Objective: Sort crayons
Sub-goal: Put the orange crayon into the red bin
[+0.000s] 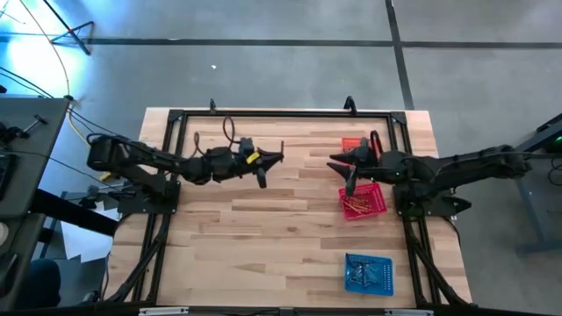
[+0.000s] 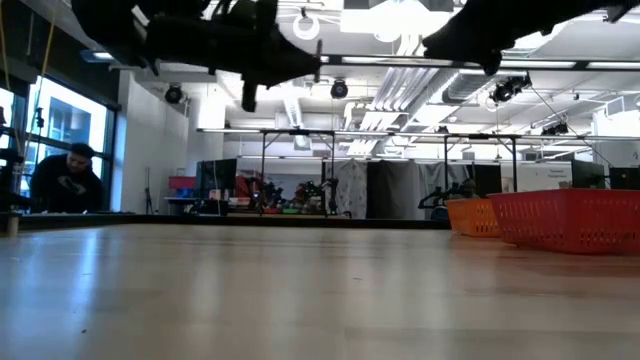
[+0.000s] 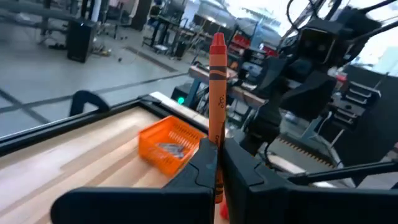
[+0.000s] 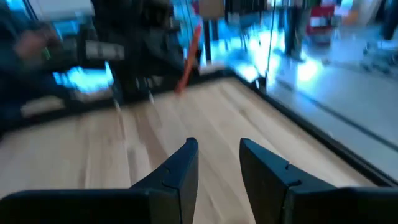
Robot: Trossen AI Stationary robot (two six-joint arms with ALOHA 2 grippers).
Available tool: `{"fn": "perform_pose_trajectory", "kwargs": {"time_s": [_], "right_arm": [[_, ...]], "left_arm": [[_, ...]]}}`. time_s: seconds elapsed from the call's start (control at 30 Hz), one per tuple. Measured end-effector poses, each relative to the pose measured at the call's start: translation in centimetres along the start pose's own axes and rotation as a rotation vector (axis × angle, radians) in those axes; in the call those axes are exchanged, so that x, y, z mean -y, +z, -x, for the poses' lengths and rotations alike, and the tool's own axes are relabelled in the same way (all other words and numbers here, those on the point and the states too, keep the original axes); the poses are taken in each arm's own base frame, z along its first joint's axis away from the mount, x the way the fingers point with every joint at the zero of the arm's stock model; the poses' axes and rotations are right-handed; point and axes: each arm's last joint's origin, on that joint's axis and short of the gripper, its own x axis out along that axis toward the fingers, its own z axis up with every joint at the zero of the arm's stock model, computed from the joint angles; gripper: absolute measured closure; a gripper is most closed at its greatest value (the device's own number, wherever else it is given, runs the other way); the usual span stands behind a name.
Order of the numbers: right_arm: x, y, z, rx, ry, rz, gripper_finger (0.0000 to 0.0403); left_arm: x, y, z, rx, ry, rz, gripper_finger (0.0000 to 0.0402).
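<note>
My left gripper (image 3: 216, 163) is shut on an orange crayon (image 3: 217, 81) with a dark-banded wrapper. It hangs high above the table's middle (image 1: 277, 157), left of the baskets. My right gripper (image 4: 217, 163) is open and empty, above the table beside the orange basket (image 1: 355, 144) and the red basket (image 1: 363, 204); it faces the left gripper (image 1: 335, 162). The orange basket (image 3: 169, 147) holds a few grey crayons (image 3: 169, 148). The red basket holds several thin crayons (image 1: 358, 207). A blue basket (image 1: 369, 272) stands near the front edge. My left gripper pinches the orange crayon's lower part (image 3: 217, 142) between its two fingers. The fingers lie across the crayon, which sticks far out of them on one side, its pointed tip (image 3: 218, 38) away from them. The crayon is lifted clear of the table.
A black frame (image 1: 263, 114) borders the wooden table (image 1: 263, 237). The three baskets stand along its right side; the left and middle boards are bare wood. In the low view a person (image 2: 62, 180) sits in the room beyond the table.
</note>
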Motion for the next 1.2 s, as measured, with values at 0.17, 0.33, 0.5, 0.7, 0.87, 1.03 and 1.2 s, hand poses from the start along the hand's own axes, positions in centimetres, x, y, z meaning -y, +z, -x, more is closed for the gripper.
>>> {"fn": "perform_pose_trajectory", "kwargs": {"time_s": [0.17, 0.33, 0.5, 0.7, 0.87, 1.03, 1.2], "right_arm": [[0.1, -1.4, -0.3, 0.174, 0.031, -0.05, 0.029], [0.3, -2.3, -0.3, 0.21, 0.041, -0.09, 0.029], [0.2, -2.2, -0.3, 0.219, 0.09, -0.09, 0.029], [-0.1, -2.2, -0.2, 0.214, 0.162, -0.076, 0.029], [-0.3, -2.0, -0.2, 0.222, 0.229, -0.073, 0.029], [-0.4, -1.9, -0.1, 0.237, 0.261, -0.075, 0.029], [-0.4, -1.6, 0.0, 0.255, 0.296, -0.077, 0.029]], "left_arm": [[2.5, -0.6, -2.3, 0.021, -0.026, -0.041, 0.0401], [5.5, -0.9, -4.7, 0.017, -0.087, -0.175, 0.0401], [7.4, -1.2, -6.4, -0.046, -0.099, -0.255, 0.0401], [8.2, -1.2, -7.7, -0.063, -0.096, -0.257, 0.0401], [8.3, -0.9, -7.8, -0.054, -0.099, -0.253, 0.0401], [8.4, -0.9, -7.8, -0.046, -0.101, -0.243, 0.0401], [8.4, -0.8, -7.9, -0.044, -0.1, -0.215, 0.0401]]}}
